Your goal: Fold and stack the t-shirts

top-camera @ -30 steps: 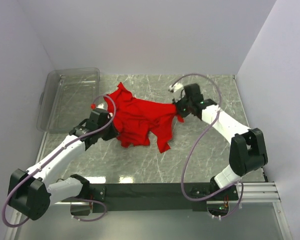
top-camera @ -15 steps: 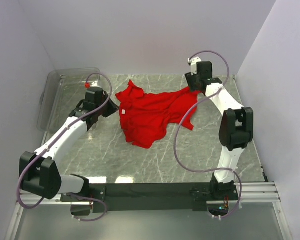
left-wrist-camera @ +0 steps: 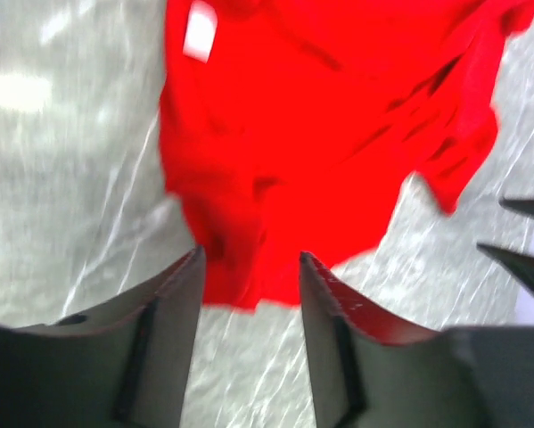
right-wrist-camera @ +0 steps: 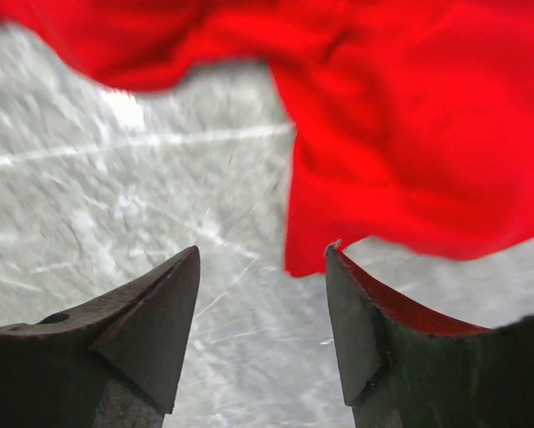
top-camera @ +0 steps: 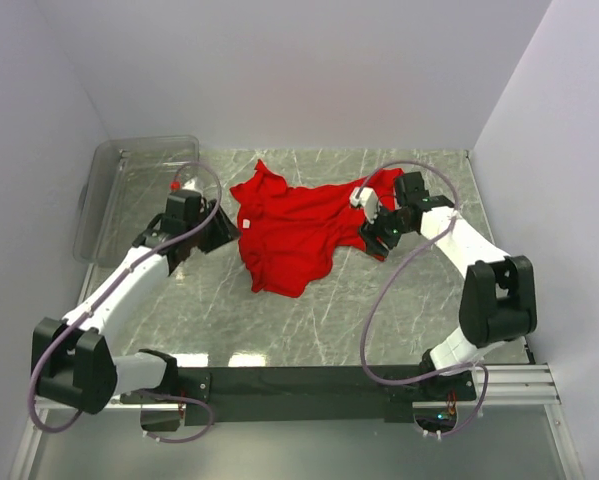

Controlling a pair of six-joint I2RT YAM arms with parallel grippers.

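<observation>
Found the grey marbled tabletop [top-camera: 309, 320] bearing everything. Saw the plain bright red short-sleeved cloth t-shirt [top-camera: 289, 225] lying on it at upper centre of the overhead frame, stretched sideways but rumpled, with no fold made. Judged it laid out that way for flattening ahead of the first fold. Noted the clear plastic bin [top-camera: 91, 215] at upper left, apart from the cloth and probably meant for the finished stack.

Traced the left arm [top-camera: 129, 280] slanting from lower left up to the shirt's left edge, wrist low and aimed rightward. Traced the right arm [top-camera: 459, 250] bent at an elbow on the lower right, forearm running up and leftward to the shirt's right edge. Took this flanking stance as readiness to choose grips on both sides.

Found the left jaws spread and holding nothing, the shirt's hem just past their tips in the wrist view. Found the right jaws likewise spread and empty over bare marble, red cloth just beyond them.

Spotted the small white neck label [left-wrist-camera: 200, 31] near the top left of the left wrist view.
</observation>
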